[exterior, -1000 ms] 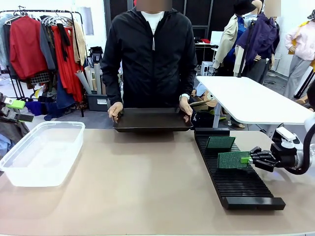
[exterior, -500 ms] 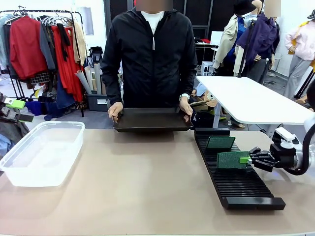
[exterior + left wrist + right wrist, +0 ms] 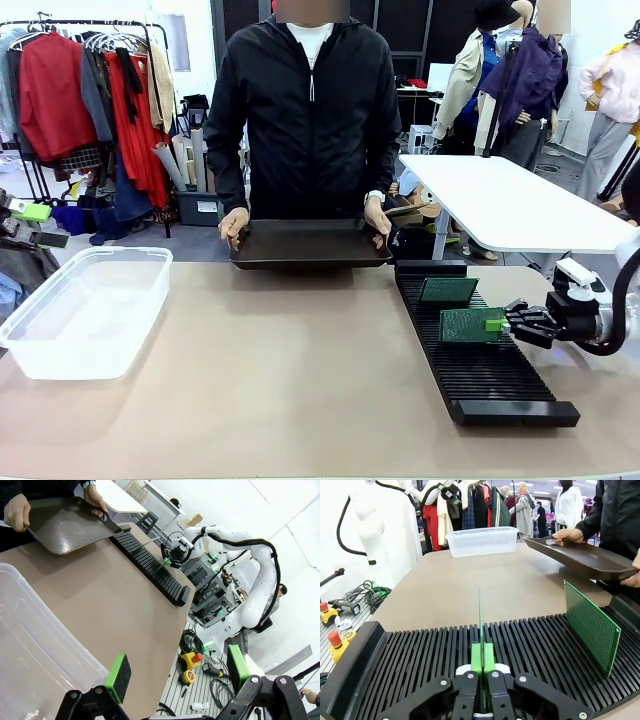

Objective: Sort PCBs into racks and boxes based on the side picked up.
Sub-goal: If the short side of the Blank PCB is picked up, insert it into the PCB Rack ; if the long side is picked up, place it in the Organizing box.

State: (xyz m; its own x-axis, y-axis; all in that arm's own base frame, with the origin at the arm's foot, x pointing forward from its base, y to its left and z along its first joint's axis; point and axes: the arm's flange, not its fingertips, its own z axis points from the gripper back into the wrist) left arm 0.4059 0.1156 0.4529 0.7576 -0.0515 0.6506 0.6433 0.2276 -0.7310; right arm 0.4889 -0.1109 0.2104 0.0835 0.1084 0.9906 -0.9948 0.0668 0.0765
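Almost still since a second ago, right gripper [image 3: 503,324] clamped on edge-up PCB [image 3: 470,325] entering rack [image 3: 480,375] slot, near-side of racked PCB [image 3: 447,290]; release due; left gripper [image 3: 175,672] open, empty.

no readable text

no words, brand names, numbers or signs can be read on anything in these views. the upright pcb [image 3: 590,625] in the rack [image 3: 410,670] carries a fine dotted grid on its face and no print that can be made out. the pale label on the dark bin [image 3: 200,207] behind the person is too small and blurred to read. the clear box [image 3: 85,310] and the dark tray [image 3: 310,243] show plain surfaces.
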